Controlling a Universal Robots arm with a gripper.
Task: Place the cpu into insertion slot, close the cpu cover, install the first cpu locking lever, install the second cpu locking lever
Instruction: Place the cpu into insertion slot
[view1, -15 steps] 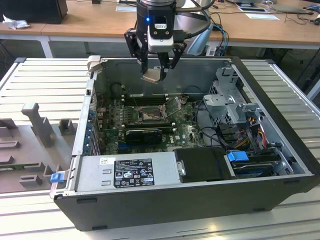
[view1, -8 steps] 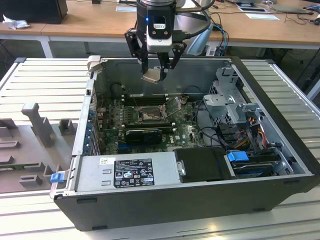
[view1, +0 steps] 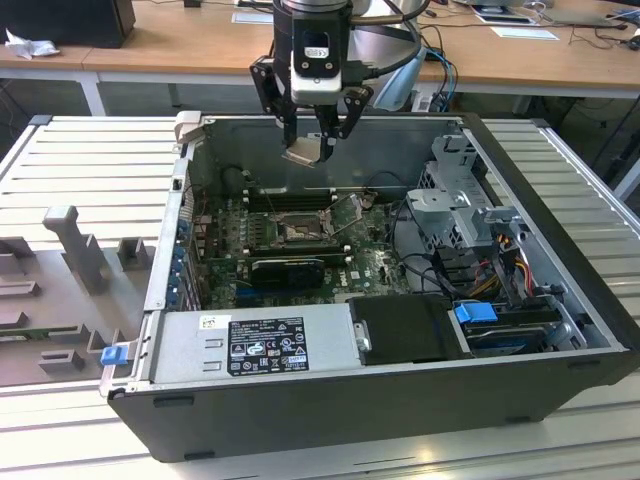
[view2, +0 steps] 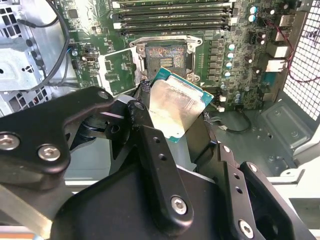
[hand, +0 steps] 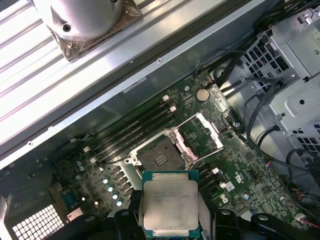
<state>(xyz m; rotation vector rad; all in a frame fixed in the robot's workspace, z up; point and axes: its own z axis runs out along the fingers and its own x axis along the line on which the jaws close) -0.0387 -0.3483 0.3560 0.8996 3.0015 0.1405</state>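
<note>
Hanging above the insertion slot (view1: 297, 232), the claw (view1: 312, 143) is clamped on the cpu (hand: 170, 205).

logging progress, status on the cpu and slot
End effector shut on the cpu, above the board. Insertion slot unfilled, cpu cover swung open. No obstruction seen over the slot.

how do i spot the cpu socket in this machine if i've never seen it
Look inside the open computer case, at the green circuit board on its floor. Near the board's middle sits the insertion slot: a small square dark frame around a pin field, unlike the long black memory sticks beside it.
</note>
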